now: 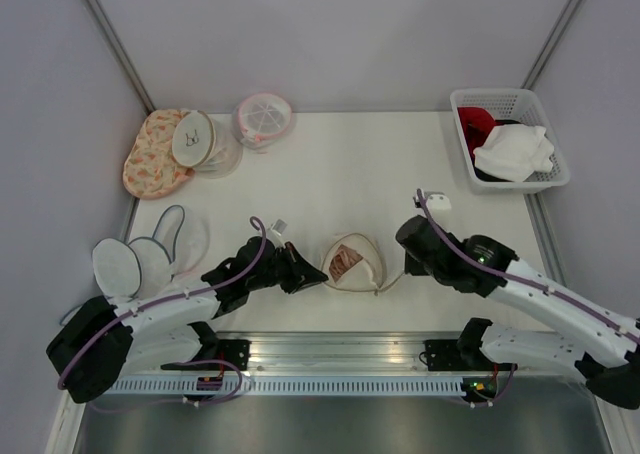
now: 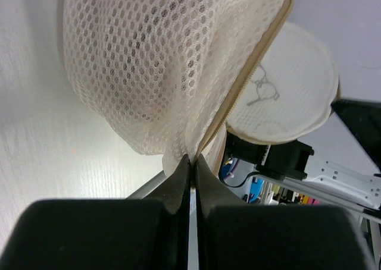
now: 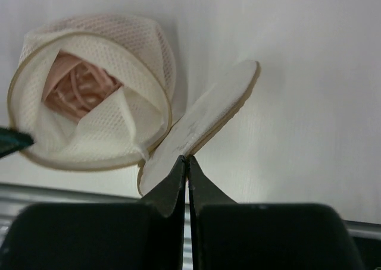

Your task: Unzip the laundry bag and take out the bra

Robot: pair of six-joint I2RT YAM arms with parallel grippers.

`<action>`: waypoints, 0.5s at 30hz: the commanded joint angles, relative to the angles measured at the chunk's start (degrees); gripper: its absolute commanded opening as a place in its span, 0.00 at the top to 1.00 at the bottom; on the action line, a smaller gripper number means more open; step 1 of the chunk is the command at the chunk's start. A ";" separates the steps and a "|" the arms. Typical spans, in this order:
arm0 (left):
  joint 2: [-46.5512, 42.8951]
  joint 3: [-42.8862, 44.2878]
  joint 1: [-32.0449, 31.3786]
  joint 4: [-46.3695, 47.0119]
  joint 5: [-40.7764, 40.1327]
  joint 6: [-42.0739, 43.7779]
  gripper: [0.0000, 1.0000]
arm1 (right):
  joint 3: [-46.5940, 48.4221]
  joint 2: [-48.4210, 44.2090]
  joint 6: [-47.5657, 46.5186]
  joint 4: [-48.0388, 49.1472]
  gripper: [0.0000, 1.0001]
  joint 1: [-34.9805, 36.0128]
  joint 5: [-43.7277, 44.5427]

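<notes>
left jaws: clamped shut on mesh rim, laundry bag point(image 1: 352, 262) left side
laundry bag: unzipped, lying on tabletop point(image 1: 360, 174), flat half swung open to its right
bra point(image 3: 74, 91): bunched inside laundry bag, showing through the opening
right jaws: pinched shut on flat half's edge, laundry bag right side

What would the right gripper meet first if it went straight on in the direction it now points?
The open lid of the laundry bag: the right gripper, shut, is already at its near edge, apparently pinching it. The bra lies off to the side, inside the bag.
</notes>
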 commanded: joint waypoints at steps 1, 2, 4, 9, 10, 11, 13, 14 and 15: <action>0.88 0.52 -0.34 1.07 -1.91 -3.16 0.98 | -5.82 -8.26 8.15 -1.48 0.98 2.49 -9.50; 1.32 0.79 -0.34 1.33 -1.83 -3.24 0.98 | -7.49 -9.58 10.25 -2.44 0.98 3.19 -12.31; 2.28 1.32 -0.34 2.04 -1.74 -3.24 0.98 | -8.03 -12.66 12.89 -5.76 0.96 6.08 -13.22; 2.38 2.37 -0.34 3.01 -1.65 -2.54 0.98 | -5.05 -15.83 16.07 -11.67 0.72 12.85 -10.23; 2.12 2.63 -0.34 2.75 -1.74 -2.28 0.98 | -4.78 -15.74 15.55 -11.85 0.71 13.04 -10.14; 1.68 2.98 -0.34 2.13 -1.91 -1.93 0.98 | -4.61 -15.57 14.94 -11.50 0.69 13.04 -10.14; 0.97 3.78 -0.34 1.78 -1.91 -0.70 0.98 | -4.60 -14.34 13.18 -9.75 0.63 13.04 -11.02; -0.07 4.13 -0.34 1.34 -2.00 -0.52 0.98 | -4.69 -13.81 12.91 -9.13 0.63 12.95 -11.11; -0.78 4.04 -0.34 1.25 -2.17 -0.43 0.97 | -4.78 -13.81 12.56 -8.34 0.63 13.12 -11.63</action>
